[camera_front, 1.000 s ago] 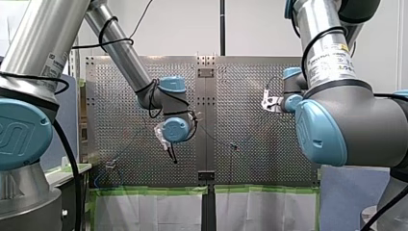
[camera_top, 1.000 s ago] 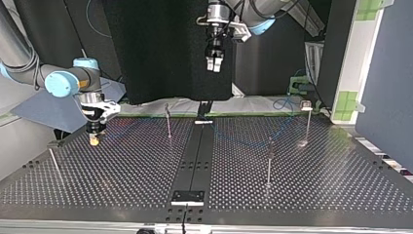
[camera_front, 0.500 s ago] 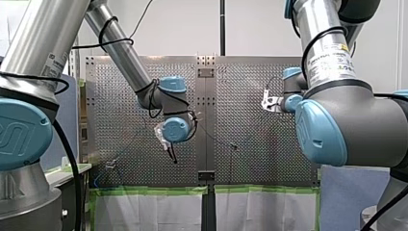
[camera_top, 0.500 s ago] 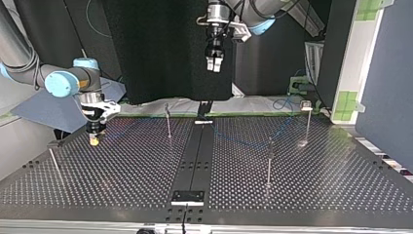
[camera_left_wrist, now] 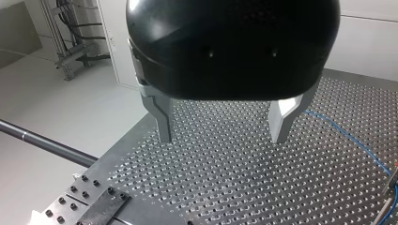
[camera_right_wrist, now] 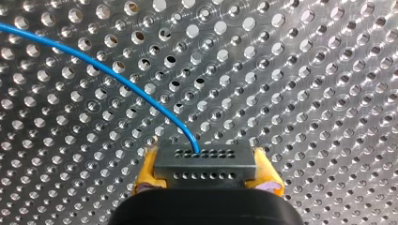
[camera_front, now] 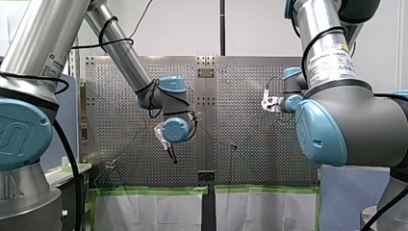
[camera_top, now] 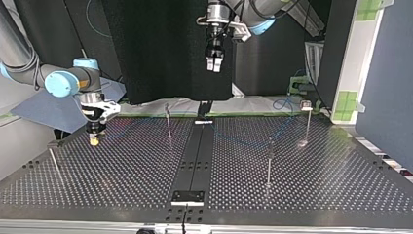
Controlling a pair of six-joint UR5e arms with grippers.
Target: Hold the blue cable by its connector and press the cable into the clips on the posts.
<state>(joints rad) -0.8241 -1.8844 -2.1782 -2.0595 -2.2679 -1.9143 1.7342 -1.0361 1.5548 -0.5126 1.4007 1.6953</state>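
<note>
Perforated table [camera_top: 316, 185], thin posts [camera_top: 269, 165] standing on it, dark curtain behind. Nothing has changed over the last second: both arms sit in the same pose in the front and top views. The right gripper [camera_right_wrist: 206, 174] is clamped on the connector [camera_right_wrist: 205, 161], a yellow pad on each side, low over the table at the top view's left. The blue cable [camera_right_wrist: 94, 61] leaves the connector and trails across the holes. Can't tell whether it's seated in any clip. The left gripper [camera_left_wrist: 221, 138] is spread wide, empty, high above the table. Reads as a pause: the connector grasp is good, but pressing isn't advancing.
</note>
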